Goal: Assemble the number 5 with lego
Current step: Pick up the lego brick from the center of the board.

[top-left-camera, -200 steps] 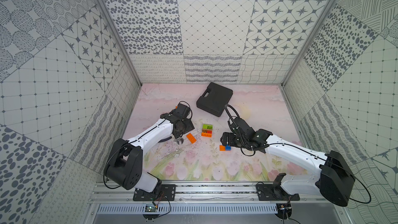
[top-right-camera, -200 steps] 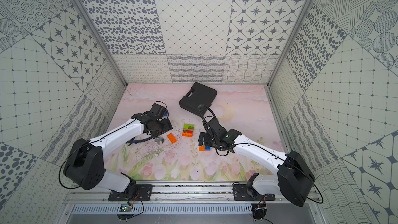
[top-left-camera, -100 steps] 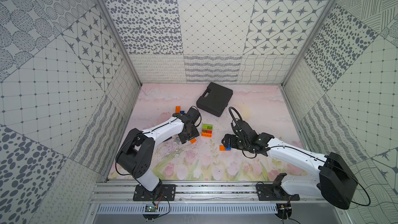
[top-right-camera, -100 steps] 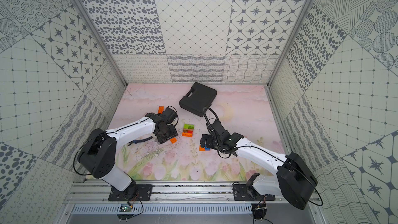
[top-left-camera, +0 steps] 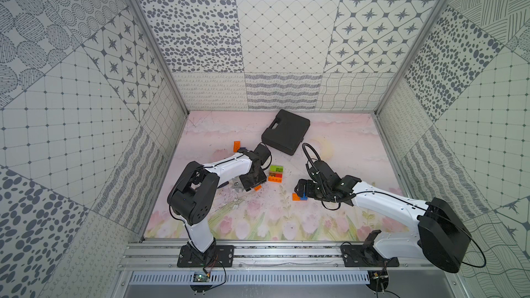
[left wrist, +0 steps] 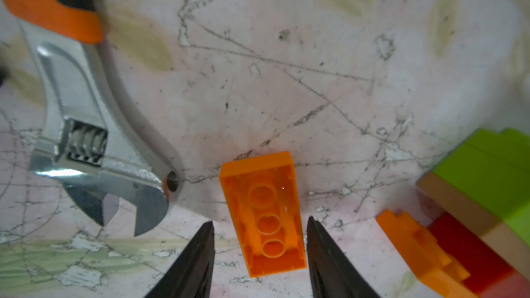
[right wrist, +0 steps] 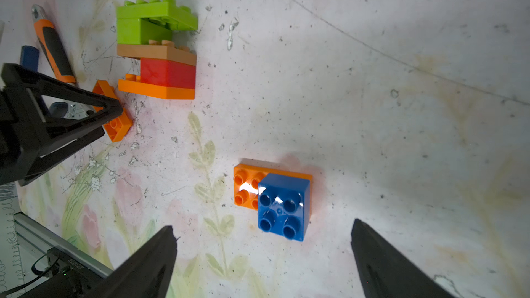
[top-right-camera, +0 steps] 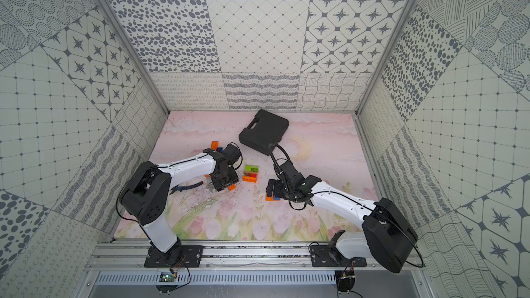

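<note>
Orange brick (left wrist: 265, 216) sits within left pincer (left wrist: 261, 220), apparently untouched.

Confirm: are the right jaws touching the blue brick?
Apart. Right wrist view shows bare mat between the blue brick and both jaws of the open right gripper.

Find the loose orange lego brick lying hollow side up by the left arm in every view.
Left wrist: the hollow-side-up orange lego brick lies between the left gripper's fingers.
Right wrist: partly hidden behind that gripper.
In both top views: one corner peeks from under it.
Shared landmark: the green, brown, red and orange brick stack beside it.
</note>
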Controlling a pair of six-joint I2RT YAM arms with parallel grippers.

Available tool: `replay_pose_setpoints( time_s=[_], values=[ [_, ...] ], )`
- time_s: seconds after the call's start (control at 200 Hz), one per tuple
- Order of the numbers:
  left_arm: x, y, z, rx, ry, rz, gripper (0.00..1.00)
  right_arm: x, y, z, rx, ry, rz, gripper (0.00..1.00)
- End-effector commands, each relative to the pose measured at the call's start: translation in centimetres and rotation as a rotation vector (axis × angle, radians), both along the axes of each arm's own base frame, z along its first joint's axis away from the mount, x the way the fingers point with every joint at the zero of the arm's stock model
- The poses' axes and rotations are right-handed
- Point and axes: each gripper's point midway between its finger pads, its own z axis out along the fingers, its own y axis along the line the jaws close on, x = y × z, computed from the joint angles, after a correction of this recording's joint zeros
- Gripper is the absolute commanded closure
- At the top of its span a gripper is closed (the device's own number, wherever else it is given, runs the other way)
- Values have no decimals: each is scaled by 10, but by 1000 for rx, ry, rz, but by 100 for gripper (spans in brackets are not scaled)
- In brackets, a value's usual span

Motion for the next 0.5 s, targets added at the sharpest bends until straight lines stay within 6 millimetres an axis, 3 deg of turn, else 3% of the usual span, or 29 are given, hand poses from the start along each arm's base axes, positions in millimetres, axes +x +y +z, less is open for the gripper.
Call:
replay_pose_setpoints(
  time_s=[0.0, 0.335, 0.495],
  values=[
    [3, -1, -4, 11, 4, 15, 46, 6, 6, 7, 17, -4, -7, 1],
    [5, -4, -9, 3, 2, -8, 46, 3, 6, 4, 20, 14, -13, 1],
    [3, -4, -14, 5, 17, -19, 60, 4, 7, 5, 24, 17, -14, 1]
  ],
)
